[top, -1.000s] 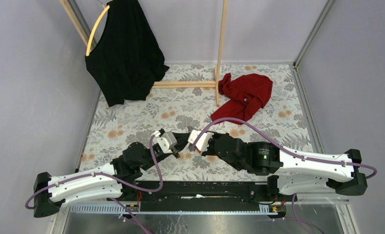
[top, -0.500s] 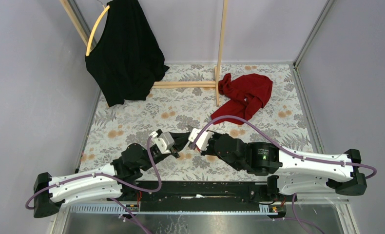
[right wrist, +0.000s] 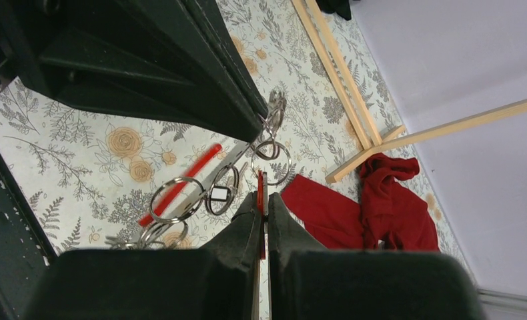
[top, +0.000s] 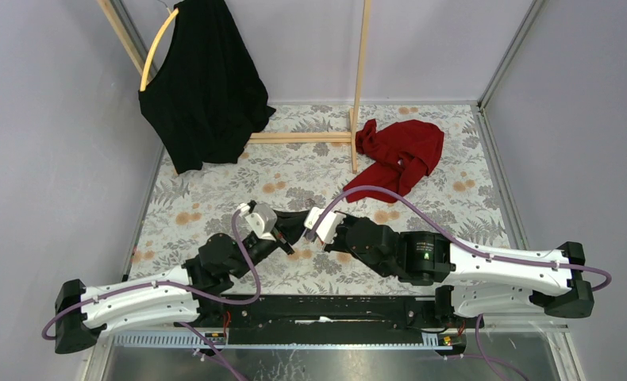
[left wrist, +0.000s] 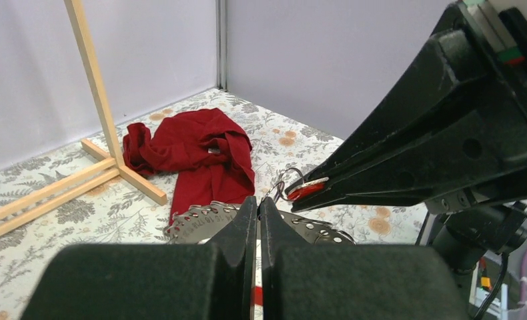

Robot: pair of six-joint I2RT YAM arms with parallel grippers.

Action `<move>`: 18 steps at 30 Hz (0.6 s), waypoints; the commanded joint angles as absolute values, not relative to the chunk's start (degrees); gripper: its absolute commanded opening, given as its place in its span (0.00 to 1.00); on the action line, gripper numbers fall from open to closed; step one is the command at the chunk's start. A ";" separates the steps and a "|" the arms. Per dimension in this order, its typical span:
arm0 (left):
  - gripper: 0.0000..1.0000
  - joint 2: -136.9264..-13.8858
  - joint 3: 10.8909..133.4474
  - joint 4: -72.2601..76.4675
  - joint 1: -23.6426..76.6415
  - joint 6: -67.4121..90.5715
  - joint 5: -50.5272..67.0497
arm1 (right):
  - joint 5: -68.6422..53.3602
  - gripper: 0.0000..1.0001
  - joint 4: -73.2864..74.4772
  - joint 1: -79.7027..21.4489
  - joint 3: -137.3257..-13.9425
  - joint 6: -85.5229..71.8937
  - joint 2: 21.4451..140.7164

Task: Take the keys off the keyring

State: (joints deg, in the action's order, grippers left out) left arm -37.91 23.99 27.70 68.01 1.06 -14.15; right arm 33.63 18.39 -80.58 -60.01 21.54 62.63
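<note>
A desk (top: 215, 190) under a floral printed cloth is filling the cell. A limp black garment (top: 203, 87) is hanging from a curved yellow hanger (top: 155, 48) on a pale wooden rack (top: 361, 71), and a crumpled red cloth (top: 398, 155) is lying at the rack's foot.

Over the near middle of the desk, the two black wedge-shaped grippers are meeting tip to tip. The left gripper (left wrist: 258, 212) is clenching its fingers, pinching the top of the keyring (right wrist: 174, 200), a chain of thin shiny metal split rings that is hanging between the arms above the desk. The right gripper (right wrist: 261, 205) is likewise squeezing tight, gripping a thin flat red tag (left wrist: 307, 190) on that bunch. The keys (left wrist: 201, 220), silvery with toothed edges, are dangling just under the left gripper's fingers, and a straight red strip (right wrist: 181, 183) is showing beside the rings
</note>
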 commanded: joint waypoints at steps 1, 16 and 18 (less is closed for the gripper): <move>0.00 -37.87 24.33 37.99 67.68 6.28 -19.60 | 35.25 0.00 17.88 -80.42 -60.38 20.61 63.33; 0.00 -36.74 22.07 39.48 67.68 14.09 -28.20 | 37.13 0.00 19.23 -80.35 -60.04 19.45 63.35; 0.00 -37.11 22.19 39.31 67.68 14.48 -28.24 | 36.81 0.00 19.20 -80.38 -60.07 19.34 63.36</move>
